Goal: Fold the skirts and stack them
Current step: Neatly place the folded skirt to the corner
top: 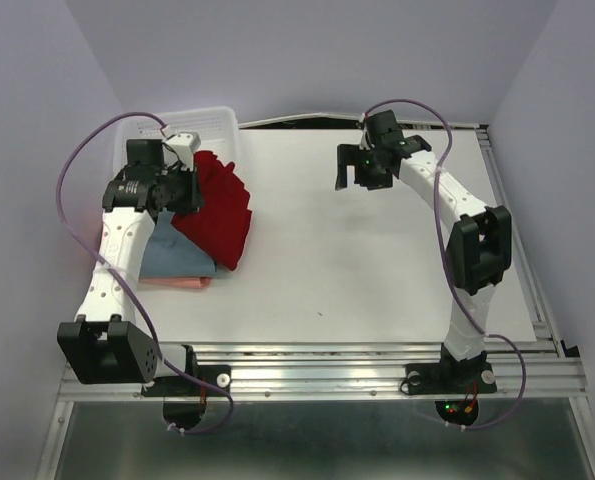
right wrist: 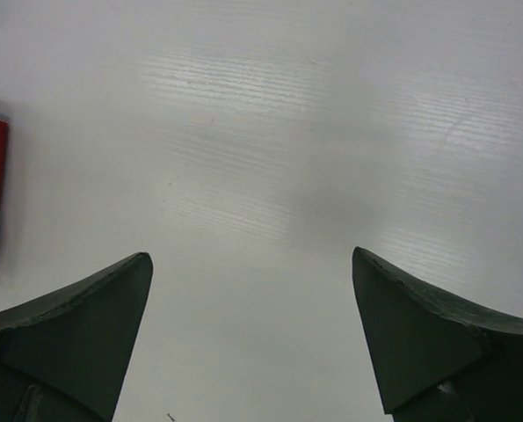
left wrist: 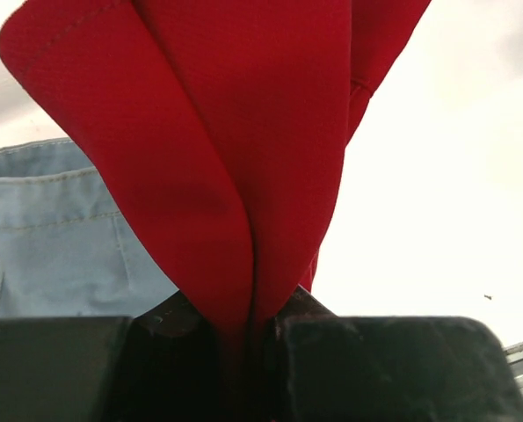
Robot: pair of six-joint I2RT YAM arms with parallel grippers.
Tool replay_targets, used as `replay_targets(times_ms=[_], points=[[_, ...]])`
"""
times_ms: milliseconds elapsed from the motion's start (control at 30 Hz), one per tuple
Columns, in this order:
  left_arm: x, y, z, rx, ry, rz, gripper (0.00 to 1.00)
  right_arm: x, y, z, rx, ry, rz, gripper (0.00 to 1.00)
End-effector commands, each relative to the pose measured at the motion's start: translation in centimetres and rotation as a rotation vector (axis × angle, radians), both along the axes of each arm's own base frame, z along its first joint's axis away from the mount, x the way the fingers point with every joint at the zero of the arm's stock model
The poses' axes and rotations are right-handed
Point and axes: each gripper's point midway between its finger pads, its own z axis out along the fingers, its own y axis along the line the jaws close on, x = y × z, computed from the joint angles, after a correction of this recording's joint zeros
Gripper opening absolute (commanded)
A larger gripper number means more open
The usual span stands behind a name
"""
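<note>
Here, at nine o'clock on the table (top: pixel 377 270), the left gripper (left wrist: pixel 243 306) pinches a fold of the dark red skirt (top: pixel 222 215), which partly overlies the blue-grey skirt (top: pixel 172 260) and salmon-pink skirt (top: pixel 182 283); at one o'clock the right gripper (right wrist: pixel 250 255) hovers, fingers spread wide.

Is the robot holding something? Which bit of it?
The left end effector pinches a fold of the dark red pleated cloth skirt; the right end effector holds nothing.
</note>
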Motion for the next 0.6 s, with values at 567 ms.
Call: replay_targets(times_ms=[567], points=[[-1.4, 10.1, -2.4, -0.001, -0.036, 0.156, 0.00, -0.4, -0.3, 0.6, -0.012, -0.023, 0.017, 1.00]])
